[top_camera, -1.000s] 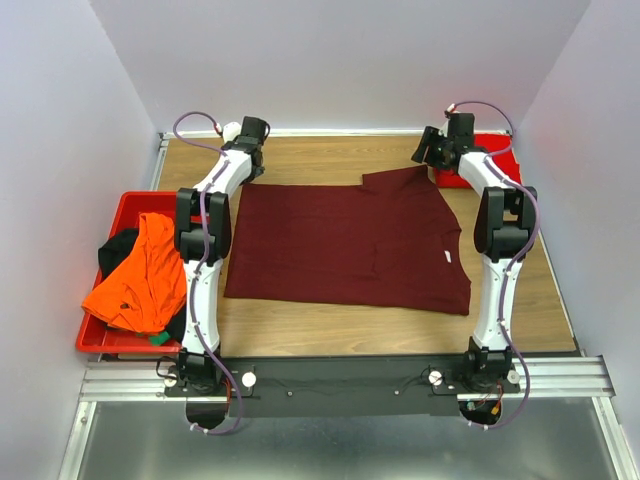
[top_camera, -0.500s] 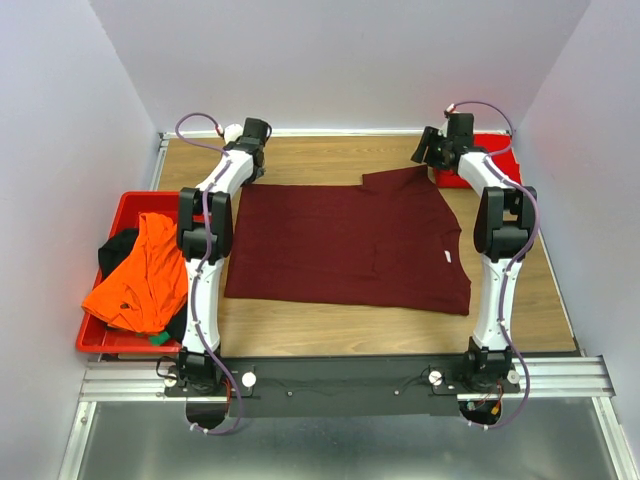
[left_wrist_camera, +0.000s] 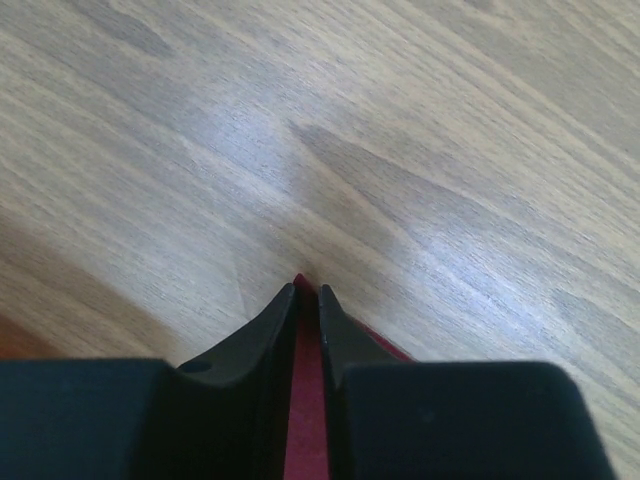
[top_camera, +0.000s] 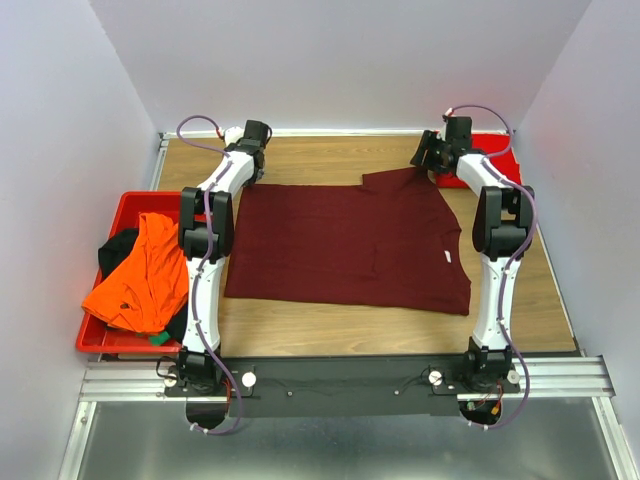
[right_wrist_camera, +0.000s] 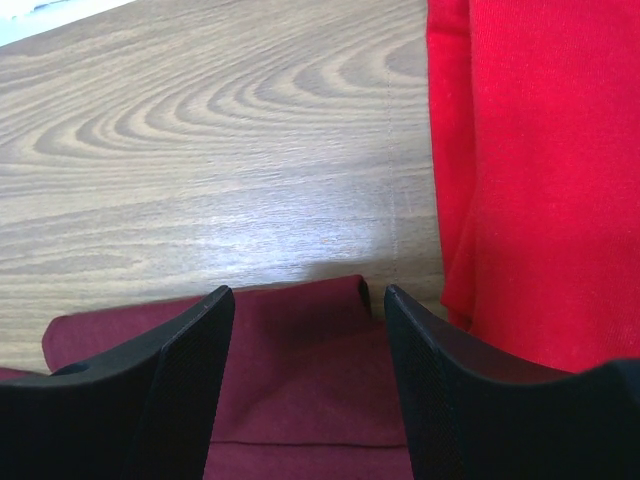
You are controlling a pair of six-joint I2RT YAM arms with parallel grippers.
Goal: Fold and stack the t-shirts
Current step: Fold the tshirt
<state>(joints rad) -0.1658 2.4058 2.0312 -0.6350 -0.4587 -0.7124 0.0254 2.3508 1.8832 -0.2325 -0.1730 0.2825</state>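
Folding looks just begun. Maroon shirt (top_camera: 345, 245) lies flat on the desk (top_camera: 330, 155). Left claw (left_wrist_camera: 307, 292) pinches its far left corner; right claw (right_wrist_camera: 305, 297), spread over the far right sleeve, must pinch next.

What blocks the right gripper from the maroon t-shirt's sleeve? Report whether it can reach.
Probably yes. The right gripper is open, fingers either side of the maroon t-shirt's sleeve, nothing between. The bright red t-shirt lies beside it, not in the way.

Left arm (top_camera: 213, 195) reaching far forward, jaws pinching maroon t-shirt (top_camera: 345, 240), right arm (top_camera: 497, 215) likewise extended, jaws wide apart.
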